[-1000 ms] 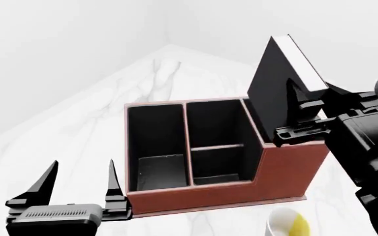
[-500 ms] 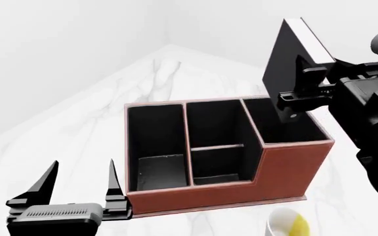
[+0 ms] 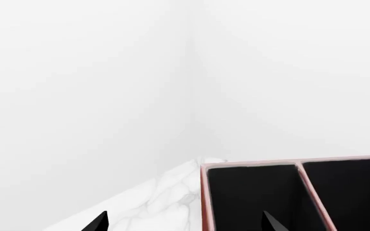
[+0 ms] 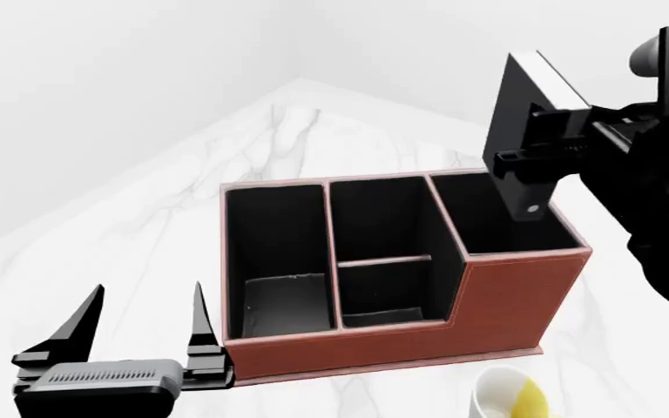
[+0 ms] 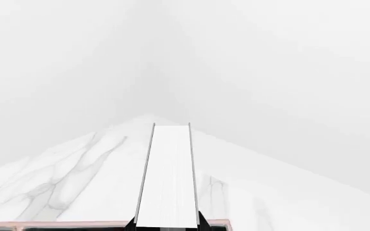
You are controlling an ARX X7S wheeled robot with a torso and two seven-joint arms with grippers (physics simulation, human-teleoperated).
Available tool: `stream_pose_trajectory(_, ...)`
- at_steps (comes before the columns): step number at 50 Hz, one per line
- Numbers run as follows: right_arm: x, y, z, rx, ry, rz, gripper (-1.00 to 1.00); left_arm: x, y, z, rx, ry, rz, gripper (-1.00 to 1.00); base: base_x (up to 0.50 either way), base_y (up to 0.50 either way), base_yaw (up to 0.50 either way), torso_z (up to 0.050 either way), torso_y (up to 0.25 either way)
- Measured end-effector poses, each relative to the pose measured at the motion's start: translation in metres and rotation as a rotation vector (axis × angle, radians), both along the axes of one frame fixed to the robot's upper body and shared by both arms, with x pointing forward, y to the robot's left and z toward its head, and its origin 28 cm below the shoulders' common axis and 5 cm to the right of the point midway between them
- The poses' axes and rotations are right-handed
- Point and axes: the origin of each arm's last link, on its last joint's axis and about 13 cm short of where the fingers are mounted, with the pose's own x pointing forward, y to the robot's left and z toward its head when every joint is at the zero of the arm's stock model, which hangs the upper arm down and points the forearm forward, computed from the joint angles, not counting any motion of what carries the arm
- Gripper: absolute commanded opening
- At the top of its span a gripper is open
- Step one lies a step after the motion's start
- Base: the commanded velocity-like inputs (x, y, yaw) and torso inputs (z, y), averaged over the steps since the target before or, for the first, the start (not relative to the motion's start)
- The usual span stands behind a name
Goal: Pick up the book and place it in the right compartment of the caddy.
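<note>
Head view: the right gripper (image 4: 535, 157) is clenching the book (image 4: 518, 117), a small black hardcover with white page edges, and is holding it in the air, nearly upright and tilted slightly, above the right compartment (image 4: 500, 218) of the caddy (image 4: 428, 335). The book's lower corner is overlapping the compartment's opening in this view; whether it is touching the black lining cannot be told. The caddy, a reddish-brown organiser with a black interior, is sitting on a white marble table (image 4: 172, 218); its tall right compartment is adjoining a split middle section (image 4: 381, 252), which in turn is adjoining a long narrow section (image 4: 276, 252) at the left end. The left gripper (image 4: 143, 326) is hovering low just beside the caddy's near left corner, with its two black fingers spread apart and nothing between them. A white-and-yellow mug (image 4: 507, 396) is standing on the table in front of the caddy, partly cut off by the frame edge. Right wrist view: the book's white page edges (image 5: 167, 175) are running straight away from the camera, flanked by thin black covers, with a strip of the caddy's reddish rim (image 5: 56, 224) along the bottom edge of the frame and the veined table (image 5: 63, 168) showing beyond. Left wrist view: two black fingertips (image 3: 98, 222) are showing well apart at the frame edge, with the caddy's narrow section (image 3: 249, 197) and the dividing wall (image 3: 310, 192) lying ahead on the marble table (image 3: 165, 192).
</note>
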Motion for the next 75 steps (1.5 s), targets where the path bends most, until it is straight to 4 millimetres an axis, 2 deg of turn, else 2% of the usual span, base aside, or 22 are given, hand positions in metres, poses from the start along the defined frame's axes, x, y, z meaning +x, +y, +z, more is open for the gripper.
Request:
stream_pose_trajectory(45, 0.028, 0.002, -0.010, -0.036, 0.063, -0.007, -1.00, 0.000, 0.000, -0.001, 0.003, 0.005, 0.001, 1.00, 0.00, 0.00, 0.00, 0.000, 0.002)
stream_pose_trajectory(75, 0.040, 0.005, -0.021, -0.030, 0.091, 0.003, -1.00, 0.000, 0.000, -0.001, 0.002, 0.006, 0.002, 1.00, 0.00, 0.00, 0.00, 0.000, 0.001)
